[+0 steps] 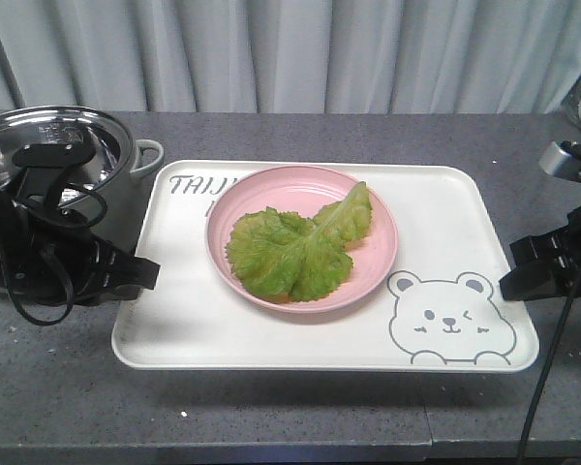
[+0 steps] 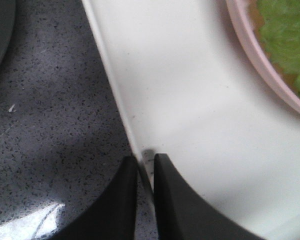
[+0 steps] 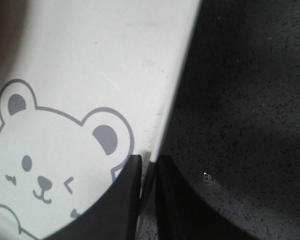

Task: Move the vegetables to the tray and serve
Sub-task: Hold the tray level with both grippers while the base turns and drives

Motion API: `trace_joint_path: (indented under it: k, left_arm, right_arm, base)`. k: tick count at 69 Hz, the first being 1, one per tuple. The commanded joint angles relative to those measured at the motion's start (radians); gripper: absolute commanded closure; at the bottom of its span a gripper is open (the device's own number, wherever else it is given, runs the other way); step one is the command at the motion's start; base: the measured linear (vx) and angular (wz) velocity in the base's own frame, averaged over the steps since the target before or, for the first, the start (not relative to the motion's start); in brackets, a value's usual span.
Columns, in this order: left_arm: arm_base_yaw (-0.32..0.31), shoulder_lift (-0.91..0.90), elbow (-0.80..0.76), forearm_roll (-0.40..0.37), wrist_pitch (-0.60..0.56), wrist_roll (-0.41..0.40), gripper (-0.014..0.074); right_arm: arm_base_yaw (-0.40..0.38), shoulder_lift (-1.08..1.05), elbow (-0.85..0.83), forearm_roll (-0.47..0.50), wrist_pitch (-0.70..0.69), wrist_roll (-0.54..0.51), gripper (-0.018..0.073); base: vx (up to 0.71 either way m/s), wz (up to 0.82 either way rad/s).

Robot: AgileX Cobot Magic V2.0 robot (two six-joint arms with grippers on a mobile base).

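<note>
Tray (image 1: 184,325): cream-white, long axis left to right above the grey counter (image 1: 271,417). Vegetables (image 1: 295,250): lying flat in the pink plate (image 1: 271,194) at tray centre, pale rib pointing far-right. Left gripper (image 2: 146,161) pinches the tray's left rim and right gripper (image 3: 149,161) its right rim.

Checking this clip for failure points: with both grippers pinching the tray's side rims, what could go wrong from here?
1. The left gripper and right gripper pinch only the thin rim of the tray; it may slip out while being carried.
2. The pink plate holding the lettuce lies loose on it; an uneven carry might slide it.
3. The pot stands close beside the left arm and could be bumped.
</note>
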Motion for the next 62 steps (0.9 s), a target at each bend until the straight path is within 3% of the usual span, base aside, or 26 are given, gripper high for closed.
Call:
trace_joint_path:
  k: [1,62]
  left_arm:
    - [-0.019,-0.035,-0.032,-0.065,-0.072,0.021,0.0602]
    - [-0.019,-0.035,-0.032,-0.065,-0.072,0.021,0.0602]
  right_arm:
    - [0.015,-0.038,-0.026,0.116,0.062,-0.044,0.0562]
    - [0.015,-0.038,-0.026,0.116,0.066,-0.044,0.0562]
  base:
    - [-0.01,-0.05]
    - [-0.01,-0.2]
